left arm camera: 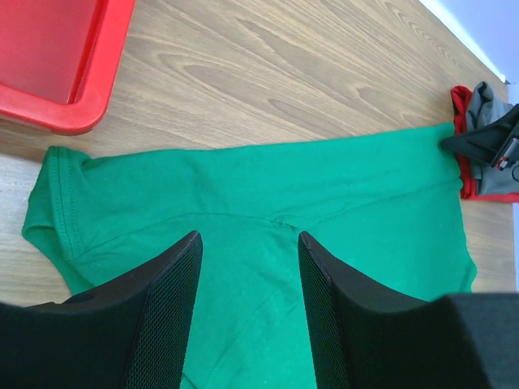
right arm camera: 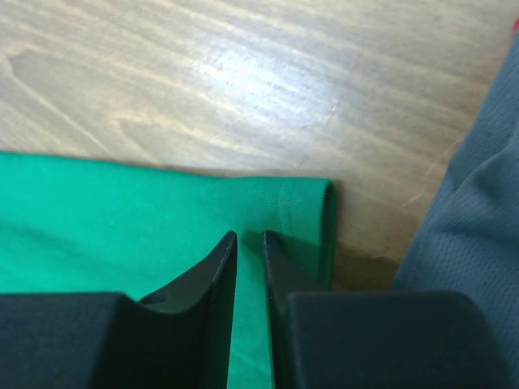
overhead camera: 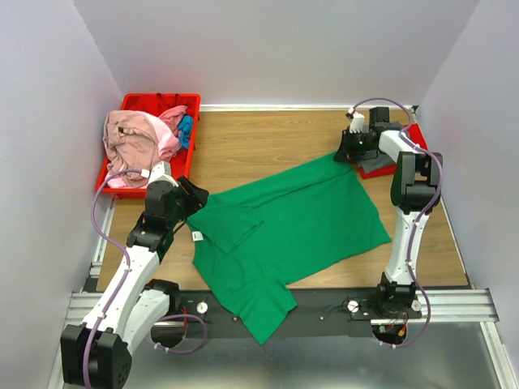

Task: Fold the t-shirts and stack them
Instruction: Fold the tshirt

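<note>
A large green t-shirt (overhead camera: 292, 223) lies spread on the wooden table, one sleeve folded onto the body. My left gripper (overhead camera: 195, 194) hovers open above its left part (left arm camera: 324, 203), with nothing between the fingers (left arm camera: 174, 300). My right gripper (overhead camera: 347, 150) is down at the shirt's far right corner (right arm camera: 122, 219). Its jaws stand a narrow gap apart with green cloth showing between them, midpoint (right arm camera: 249, 237). A dark grey t-shirt (overhead camera: 377, 164) lies just right of that corner (right arm camera: 478, 203). Pink (overhead camera: 134, 142) and blue (overhead camera: 186, 130) t-shirts are heaped in the red bin (overhead camera: 162, 101).
The red bin stands at the back left, its corner (left arm camera: 57, 81) near the green shirt's sleeve. A folded red t-shirt (overhead camera: 415, 134) shows under the grey shirt at the back right. White walls close in the table on three sides. A white label (overhead camera: 197, 236) sits at the shirt's left edge.
</note>
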`<state>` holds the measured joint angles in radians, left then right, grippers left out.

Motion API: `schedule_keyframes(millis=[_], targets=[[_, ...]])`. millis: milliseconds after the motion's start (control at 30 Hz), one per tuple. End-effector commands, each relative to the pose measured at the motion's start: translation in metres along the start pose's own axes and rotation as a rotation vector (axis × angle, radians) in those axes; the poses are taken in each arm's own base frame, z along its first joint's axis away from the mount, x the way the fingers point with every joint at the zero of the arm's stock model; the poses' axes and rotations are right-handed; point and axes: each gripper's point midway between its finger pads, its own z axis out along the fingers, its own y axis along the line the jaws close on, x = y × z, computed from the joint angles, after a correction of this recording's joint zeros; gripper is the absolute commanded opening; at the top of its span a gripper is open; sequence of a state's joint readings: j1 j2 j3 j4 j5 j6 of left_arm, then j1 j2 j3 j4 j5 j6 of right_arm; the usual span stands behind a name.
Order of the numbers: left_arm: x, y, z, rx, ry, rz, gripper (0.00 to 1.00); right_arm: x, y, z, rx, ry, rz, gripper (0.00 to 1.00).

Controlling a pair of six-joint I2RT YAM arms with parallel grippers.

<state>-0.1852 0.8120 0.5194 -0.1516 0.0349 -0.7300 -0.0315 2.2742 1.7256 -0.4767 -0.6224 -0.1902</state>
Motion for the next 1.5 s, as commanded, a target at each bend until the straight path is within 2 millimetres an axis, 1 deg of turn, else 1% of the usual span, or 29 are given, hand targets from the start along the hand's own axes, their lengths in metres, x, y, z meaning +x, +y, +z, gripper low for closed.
schedule_keyframes(millis=[0, 67, 100, 167, 267, 300, 367, 433, 467, 533, 633, 667, 733, 800, 833, 867, 900, 933, 1000, 1033, 1100, 1133, 1200, 1233, 1300, 1333, 1367, 1400, 1467], targets=[[-0.011, -0.008, -0.002, 0.029, -0.027, 0.028, 0.58, 0.005, -0.016, 0.011, 0.079, 0.034, 0.027, 0.25], [-0.012, -0.008, -0.002, 0.029, -0.029, 0.032, 0.58, 0.007, -0.029, 0.012, 0.154, 0.047, 0.032, 0.17], [-0.013, -0.009, -0.003, 0.030, -0.034, 0.031, 0.58, 0.004, -0.033, 0.010, 0.181, 0.046, 0.030, 0.17], [-0.013, -0.009, -0.002, 0.029, -0.033, 0.034, 0.58, 0.003, -0.042, 0.008, 0.232, 0.049, 0.025, 0.16], [-0.014, -0.009, -0.001, 0.027, -0.033, 0.040, 0.58, -0.001, -0.048, 0.005, 0.278, 0.047, 0.008, 0.15], [-0.017, -0.011, -0.002, 0.031, -0.037, 0.044, 0.58, -0.002, -0.053, 0.003, 0.310, 0.050, 0.006, 0.15], [-0.019, -0.013, -0.002, 0.033, -0.038, 0.050, 0.58, -0.009, -0.061, 0.000, 0.353, 0.039, 0.002, 0.15], [-0.025, -0.016, -0.003, 0.037, -0.054, 0.057, 0.59, -0.010, -0.064, -0.001, 0.370, 0.039, 0.003, 0.15], [-0.027, -0.018, -0.004, 0.040, -0.057, 0.060, 0.59, -0.016, -0.064, -0.001, 0.376, 0.028, 0.000, 0.15], [-0.032, -0.021, -0.005, 0.046, -0.072, 0.072, 0.61, -0.019, -0.065, -0.001, 0.378, 0.021, -0.001, 0.15], [-0.038, -0.024, -0.006, 0.050, -0.079, 0.102, 0.63, -0.027, -0.049, -0.002, 0.306, 0.000, -0.027, 0.17], [-0.038, -0.023, -0.005, 0.046, -0.078, 0.106, 0.64, -0.034, -0.034, -0.006, 0.251, -0.021, -0.054, 0.18], [-0.040, -0.026, -0.005, 0.052, -0.081, 0.125, 0.64, -0.041, -0.017, -0.011, 0.185, -0.042, -0.086, 0.20], [-0.042, -0.027, -0.006, 0.056, -0.080, 0.133, 0.64, -0.051, 0.018, -0.015, 0.096, -0.065, -0.150, 0.21], [-0.044, -0.029, -0.007, 0.060, -0.085, 0.136, 0.64, -0.047, 0.033, -0.011, 0.066, -0.055, -0.169, 0.22], [-0.045, -0.030, -0.008, 0.064, -0.088, 0.138, 0.64, -0.051, 0.049, -0.015, 0.020, -0.070, -0.197, 0.22], [-0.046, -0.031, -0.009, 0.065, -0.089, 0.140, 0.64, -0.051, 0.061, -0.014, -0.014, -0.070, -0.216, 0.22], [-0.047, -0.032, -0.010, 0.068, -0.091, 0.141, 0.64, -0.044, 0.077, -0.009, -0.053, -0.055, -0.227, 0.23], [-0.049, -0.034, -0.013, 0.072, -0.097, 0.145, 0.64, -0.040, 0.100, -0.005, -0.129, -0.048, -0.245, 0.23], [-0.051, -0.035, -0.014, 0.074, -0.101, 0.147, 0.64, -0.033, 0.114, 0.001, -0.162, -0.030, -0.257, 0.23], [-0.052, -0.036, -0.016, 0.077, -0.105, 0.150, 0.64, -0.026, 0.128, 0.008, -0.197, -0.011, -0.278, 0.23], [-0.052, -0.036, -0.017, 0.075, -0.104, 0.151, 0.64, -0.018, 0.141, 0.017, -0.217, 0.014, -0.294, 0.23], [-0.053, -0.037, -0.019, 0.076, -0.107, 0.153, 0.64, -0.007, 0.150, 0.026, -0.214, 0.047, -0.312, 0.23], [-0.052, -0.037, -0.019, 0.077, -0.105, 0.154, 0.64, -0.001, 0.162, 0.033, -0.227, 0.066, -0.332, 0.23], [-0.054, -0.038, -0.021, 0.080, -0.110, 0.155, 0.64, 0.007, 0.167, 0.042, -0.212, 0.093, -0.337, 0.24], [-0.054, -0.038, -0.021, 0.082, -0.110, 0.155, 0.64, 0.012, 0.176, 0.048, -0.216, 0.109, -0.349, 0.23], [-0.054, -0.038, -0.022, 0.083, -0.112, 0.155, 0.64, 0.016, 0.177, 0.054, -0.211, 0.122, -0.350, 0.23], [-0.053, -0.038, -0.022, 0.083, -0.112, 0.155, 0.64, 0.020, 0.183, 0.059, -0.200, 0.135, -0.365, 0.23], [-0.052, -0.036, -0.021, 0.080, -0.108, 0.159, 0.64, 0.024, 0.186, 0.066, -0.185, 0.150, -0.376, 0.23]])
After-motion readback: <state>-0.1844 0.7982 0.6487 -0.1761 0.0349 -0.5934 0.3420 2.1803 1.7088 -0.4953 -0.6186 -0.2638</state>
